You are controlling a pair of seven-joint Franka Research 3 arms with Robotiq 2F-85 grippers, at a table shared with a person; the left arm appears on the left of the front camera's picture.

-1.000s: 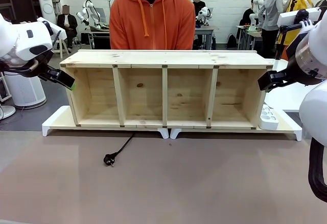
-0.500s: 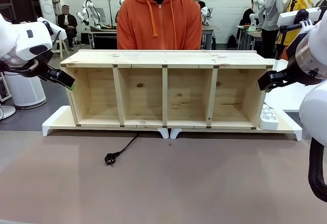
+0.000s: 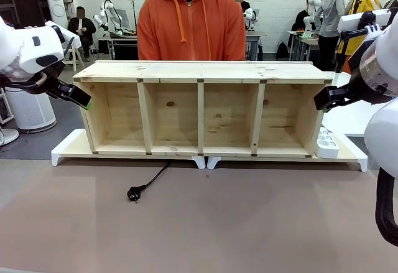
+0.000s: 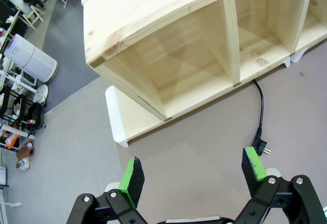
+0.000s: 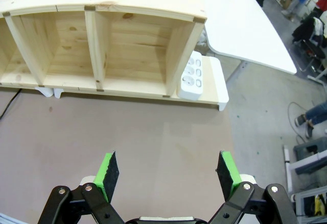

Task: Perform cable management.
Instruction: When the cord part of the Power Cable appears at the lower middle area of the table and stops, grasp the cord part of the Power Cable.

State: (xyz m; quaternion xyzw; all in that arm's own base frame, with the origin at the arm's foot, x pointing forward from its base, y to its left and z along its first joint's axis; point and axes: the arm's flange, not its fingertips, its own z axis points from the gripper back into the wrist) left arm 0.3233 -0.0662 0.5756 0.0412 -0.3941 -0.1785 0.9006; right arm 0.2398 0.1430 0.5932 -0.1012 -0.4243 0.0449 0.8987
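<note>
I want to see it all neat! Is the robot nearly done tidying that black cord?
Not yet. Done: nothing; the cord lies loose on the table before the shelf, plug free. In hand: nothing; the left gripper and right gripper are open and empty. Left: grabbing and tidying the cord. The power strip sits at the shelf's end.

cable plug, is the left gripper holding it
No, the plug lies loose on the table, and the left gripper has its jaws open and empty.
</note>
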